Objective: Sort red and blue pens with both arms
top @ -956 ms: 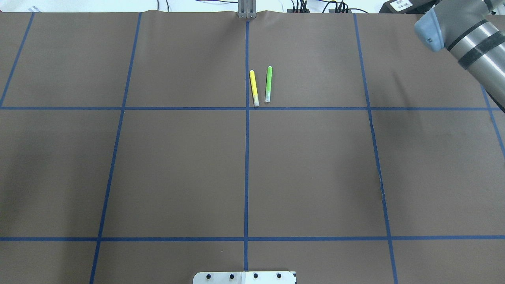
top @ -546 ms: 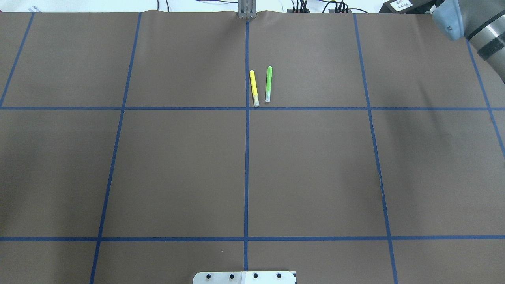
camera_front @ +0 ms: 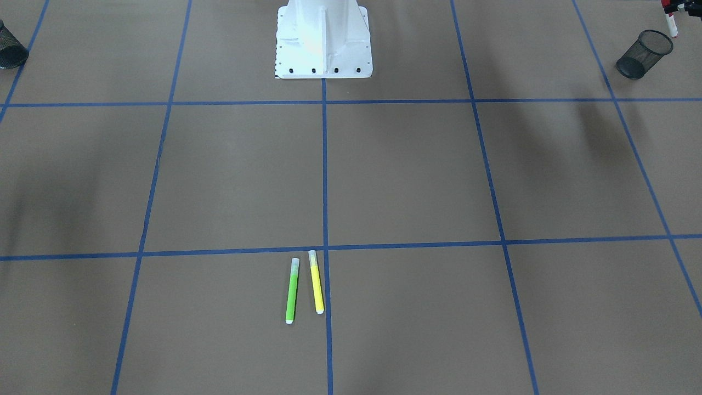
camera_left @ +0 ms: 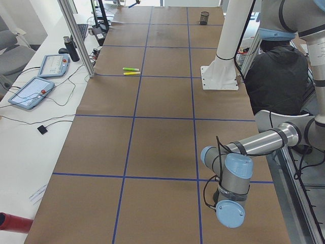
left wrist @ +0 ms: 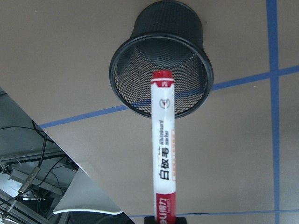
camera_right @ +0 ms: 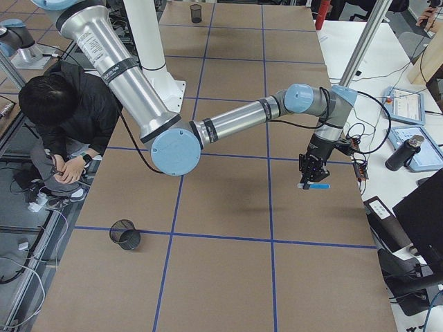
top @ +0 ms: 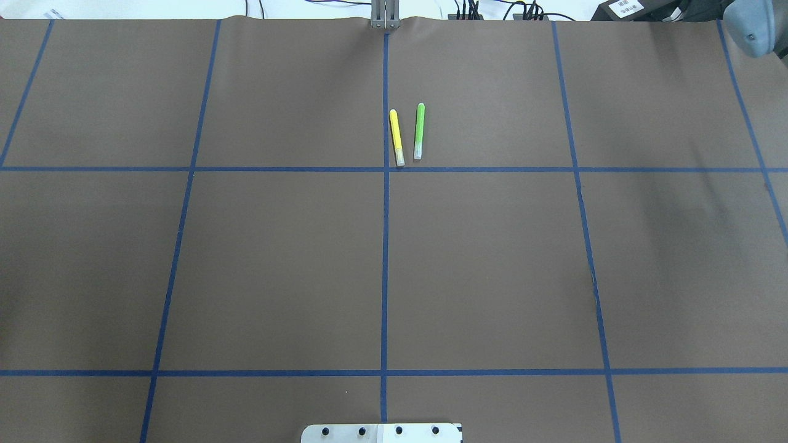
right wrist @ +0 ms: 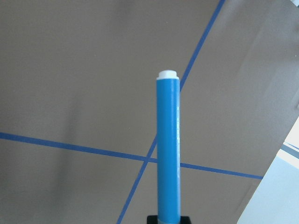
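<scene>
My left gripper [left wrist: 163, 219] is shut on the red pen [left wrist: 163, 154], a white barrel with a red cap and black print. In the left wrist view the pen's tip lines up with the mouth of a black mesh cup [left wrist: 161, 70] below it. In the front-facing view the red pen [camera_front: 670, 24] hangs at the top right corner, just beyond that mesh cup [camera_front: 644, 54]. My right gripper [right wrist: 169, 219] is shut on the slim blue pen [right wrist: 168, 149], above bare brown table with tape lines. In the right side view the right gripper [camera_right: 311, 176] holds the blue pen [camera_right: 318, 185] near the table's far edge.
A yellow marker [top: 396, 136] and a green marker [top: 418, 130] lie side by side near the centre line. A second mesh cup [camera_right: 124, 234] stands on my right side. A person [camera_right: 69, 117] crouches beside the table by the robot base [camera_front: 323, 38]. Tablets [camera_left: 30, 91] and cables lie along the far edge.
In the overhead view the right arm's wrist has moved to the upper right, almost out of the frame. The yellow and green markers have not moved.
</scene>
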